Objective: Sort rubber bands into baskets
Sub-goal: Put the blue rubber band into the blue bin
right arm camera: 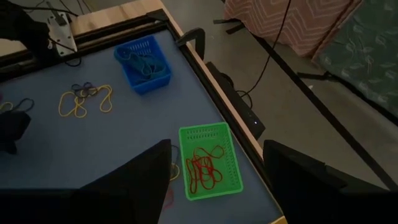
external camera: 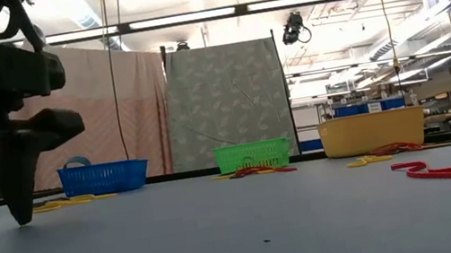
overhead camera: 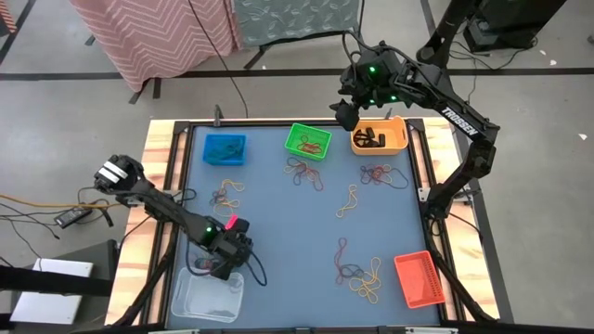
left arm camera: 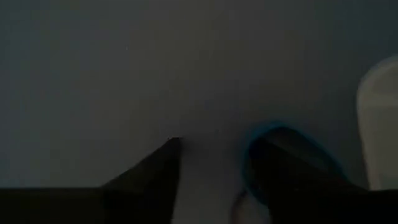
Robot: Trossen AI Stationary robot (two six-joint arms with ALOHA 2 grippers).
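Five baskets (overhead camera: 312,141), two arms, and several loose clusters of rubber bands (overhead camera: 304,173) too tangled to count.

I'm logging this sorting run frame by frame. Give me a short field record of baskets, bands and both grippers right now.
left gripper: low at the mat beside the clear basket, jaws apart around a blue band
right gripper: raised between green and yellow-orange baskets, jaws open, empty
blue basket: holds blue bands
green basket: holds red bands
yellow-orange basket: holds chunky black objects
red-orange basket: looks empty
loose bands: several clusters on the mat
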